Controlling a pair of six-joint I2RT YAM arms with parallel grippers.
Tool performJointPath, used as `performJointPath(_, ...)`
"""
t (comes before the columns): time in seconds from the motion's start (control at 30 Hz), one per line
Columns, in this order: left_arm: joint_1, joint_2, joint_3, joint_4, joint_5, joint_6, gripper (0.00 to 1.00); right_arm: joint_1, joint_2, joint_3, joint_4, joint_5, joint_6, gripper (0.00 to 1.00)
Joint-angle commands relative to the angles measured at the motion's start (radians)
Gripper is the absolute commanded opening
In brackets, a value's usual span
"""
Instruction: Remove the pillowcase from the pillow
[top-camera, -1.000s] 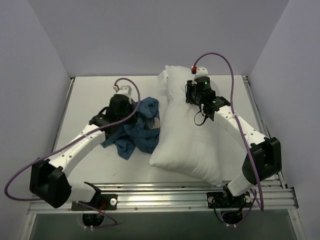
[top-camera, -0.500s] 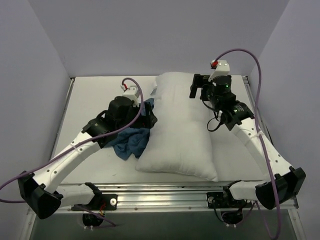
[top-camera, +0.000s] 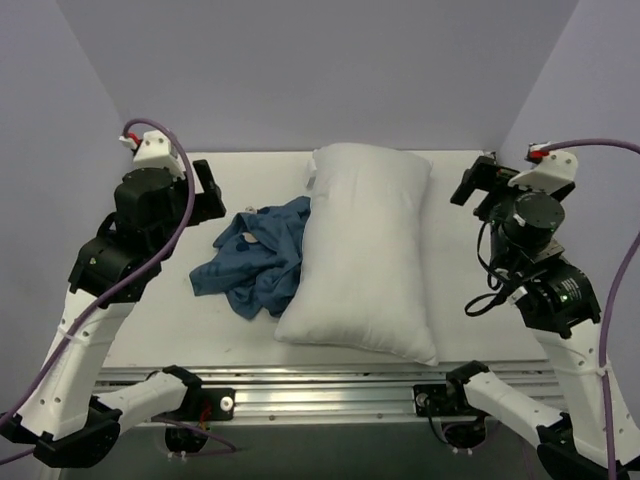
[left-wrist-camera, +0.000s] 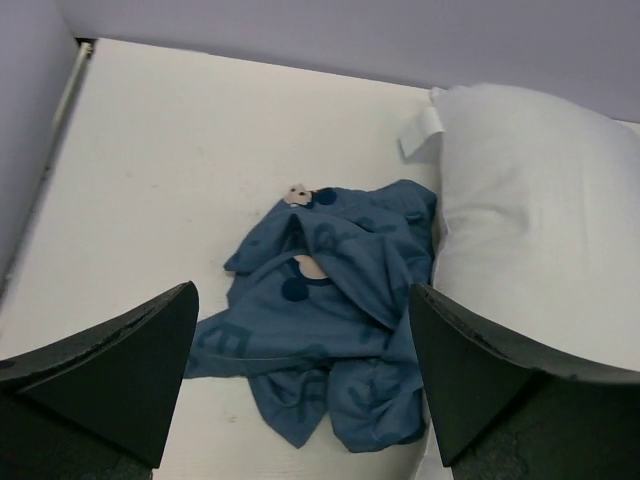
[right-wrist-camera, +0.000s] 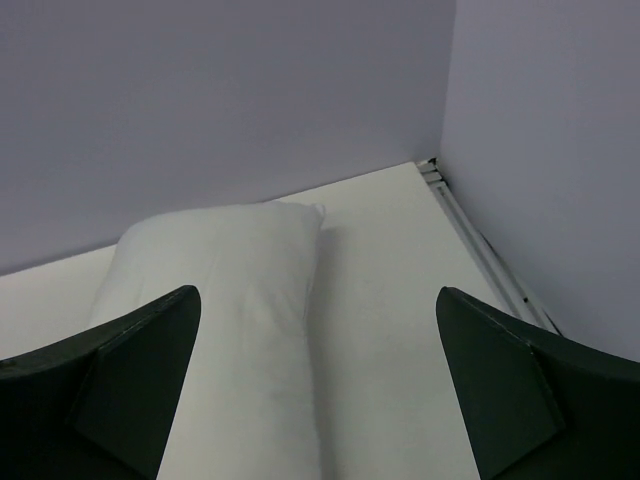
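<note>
The white pillow (top-camera: 365, 250) lies bare on the table, lengthwise from back to front. The dark blue pillowcase (top-camera: 255, 262) is crumpled in a heap against the pillow's left side, fully off it. My left gripper (top-camera: 205, 190) hangs raised over the table's left part, open and holding nothing. The left wrist view looks down on the pillowcase (left-wrist-camera: 330, 310) between the spread fingers, with the pillow (left-wrist-camera: 540, 230) at the right. My right gripper (top-camera: 470, 185) is raised at the right, open and holding nothing. In its wrist view the pillow (right-wrist-camera: 220, 290) lies below and to the left.
Purple walls close the white table (top-camera: 460, 270) on the left, back and right. An aluminium rail (top-camera: 330, 385) runs along the near edge by the arm bases. A metal strip (right-wrist-camera: 480, 235) borders the table's right side. A small white tag (left-wrist-camera: 420, 130) sticks out of the pillow's far corner.
Both grippers have opened and both arms have lifted away to their own sides. The pillow has dropped flat, and the released pillowcase lies crumpled beside it.
</note>
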Motion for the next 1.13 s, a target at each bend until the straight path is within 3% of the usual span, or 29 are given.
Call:
performJointPath(0.0,0.01,-0.084,0.069,-0.071,-0.166,0.071,0.94,-0.006,-0.087,0.018,-0.058,0.15,-0.027,1.0)
performJointPath(0.3,0.01,-0.311,-0.018,-0.071,-0.387,0.126,0.94,-0.003,-0.319,-0.091,-0.087,0.183,-0.056,1.0)
performJointPath(0.53,0.01,-0.497,-0.159,-0.045,-0.458,0.109,0.94,-0.003,-0.433,-0.153,-0.098,0.195,-0.055,1.0)
performJointPath(0.77,0.01,-0.542,-0.205,-0.054,-0.467,0.083,0.94,-0.005,-0.491,-0.213,-0.075,0.155,-0.061,0.99)
performJointPath(1.1,0.008,-0.539,-0.249,-0.054,-0.417,0.058,0.94,-0.003,-0.456,-0.214,-0.081,0.138,-0.067,0.99)
